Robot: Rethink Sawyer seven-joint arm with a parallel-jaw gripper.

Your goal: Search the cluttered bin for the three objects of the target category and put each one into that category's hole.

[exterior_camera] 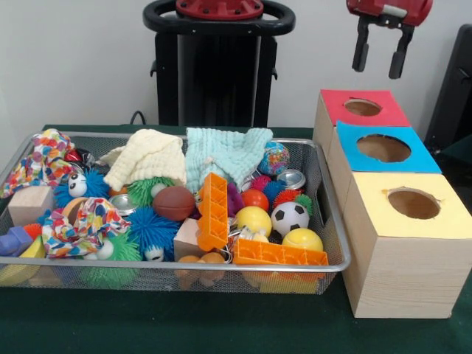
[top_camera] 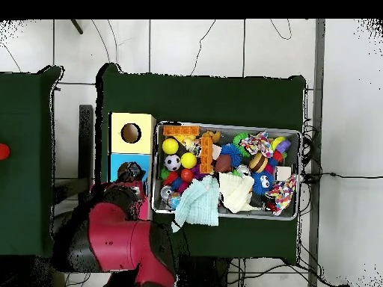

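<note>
The wire mesh bin (exterior_camera: 333,221) is full of toys and cloths; it also shows in the overhead view (top_camera: 224,125). No see-through bluish plastic pieces show in either view. The blue-topped box (exterior_camera: 424,158) with its round hole (exterior_camera: 383,148) stands right of the bin, between the red-topped and yellow-topped boxes. My gripper (exterior_camera: 377,72) hangs open and empty high above the red-topped and blue-topped boxes. In the overhead view the gripper (top_camera: 131,172) sits over the blue-topped box (top_camera: 118,163) and hides its hole.
The red-topped box (exterior_camera: 361,108) and the yellow-topped box (exterior_camera: 413,203) flank the blue one. The bin holds a cream cloth (exterior_camera: 147,156), a mint cloth (exterior_camera: 225,151), orange bricks (exterior_camera: 212,210), a soccer ball (exterior_camera: 289,217), yellow balls, spiky balls and a metal tin (exterior_camera: 292,179).
</note>
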